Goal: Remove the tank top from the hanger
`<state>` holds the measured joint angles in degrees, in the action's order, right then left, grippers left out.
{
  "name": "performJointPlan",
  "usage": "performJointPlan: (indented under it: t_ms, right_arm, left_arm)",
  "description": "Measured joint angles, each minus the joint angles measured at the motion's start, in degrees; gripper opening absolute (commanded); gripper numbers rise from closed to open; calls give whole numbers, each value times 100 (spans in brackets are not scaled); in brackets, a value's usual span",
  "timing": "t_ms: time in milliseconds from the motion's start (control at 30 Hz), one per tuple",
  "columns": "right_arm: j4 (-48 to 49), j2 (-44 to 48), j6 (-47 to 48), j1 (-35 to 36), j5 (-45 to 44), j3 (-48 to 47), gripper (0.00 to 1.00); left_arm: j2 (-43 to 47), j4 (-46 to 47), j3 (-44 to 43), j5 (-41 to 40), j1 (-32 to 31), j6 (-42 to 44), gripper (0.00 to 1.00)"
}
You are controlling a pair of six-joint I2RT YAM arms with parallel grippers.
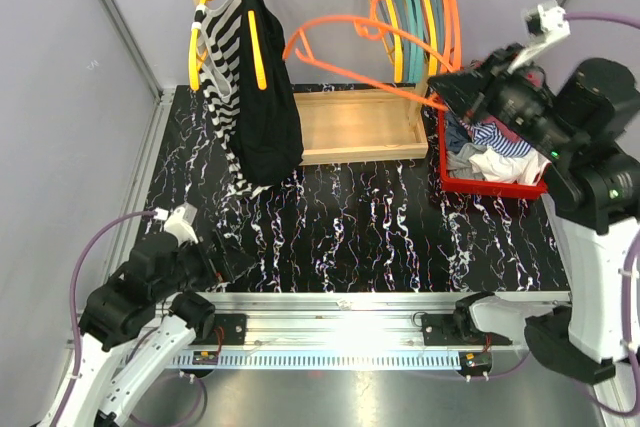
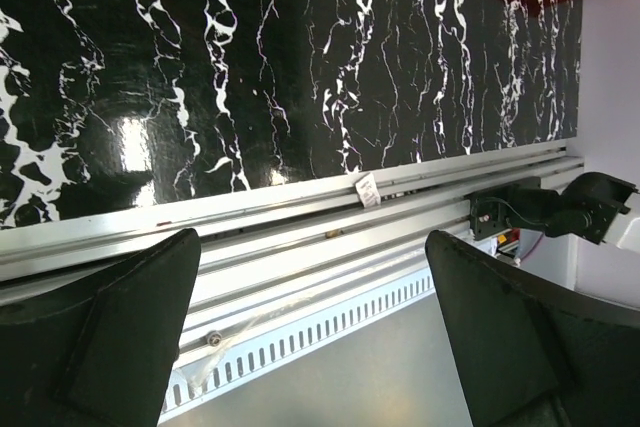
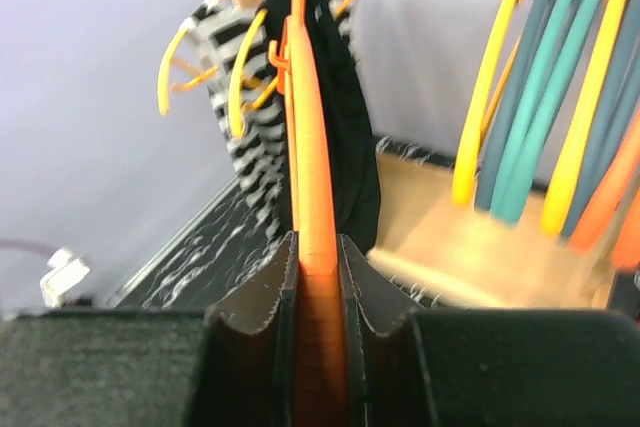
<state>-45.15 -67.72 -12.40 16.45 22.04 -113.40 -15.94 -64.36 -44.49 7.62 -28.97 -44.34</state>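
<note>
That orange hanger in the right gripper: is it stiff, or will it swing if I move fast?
Probably stiff: the orange hanger juts straight out from the right gripper without sagging. Pinched at one end only, it may pivot or slip between the jaws.

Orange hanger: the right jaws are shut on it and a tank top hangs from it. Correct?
Not quite. The right jaws are shut on the orange hanger, but nothing hangs from it: it is bare, as the top view shows.
</note>
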Motion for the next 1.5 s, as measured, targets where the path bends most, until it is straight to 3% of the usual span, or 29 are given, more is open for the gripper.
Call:
performJointPlan:
  t_ms: [200,433,600,800,1000,1333,1500]
  right_arm:
    - [870,-1078,684,1294,-2166,-470,0]
    - [1246,-2299,1027,1582,-3877,-693,0]
    - [1707,-2374,1126,1707,-4186,-656,0]
    - [2503,-1902,1257,1731,-4249,262,0]
    - [2868,-1860,1349,1731,-4286,313,0]
    - [2358,-3003,1318,1731,-4666,-1215,0]
    - [1969,-3215,1080,1749,-4745,-1300,0]
  left_arm:
    - [-249,105,-199,-173,0,105,99]
    - [-245,101,-365,-374,0,85,99]
    - [-164,98,-367,-448,0,11,99]
    - [39,92,-367,-490,0,-118,99]
    - [96,109,-337,-487,0,-210,99]
    - [96,107,-289,-487,0,-267,99]
    - [120,105,-289,-490,0,-269,99]
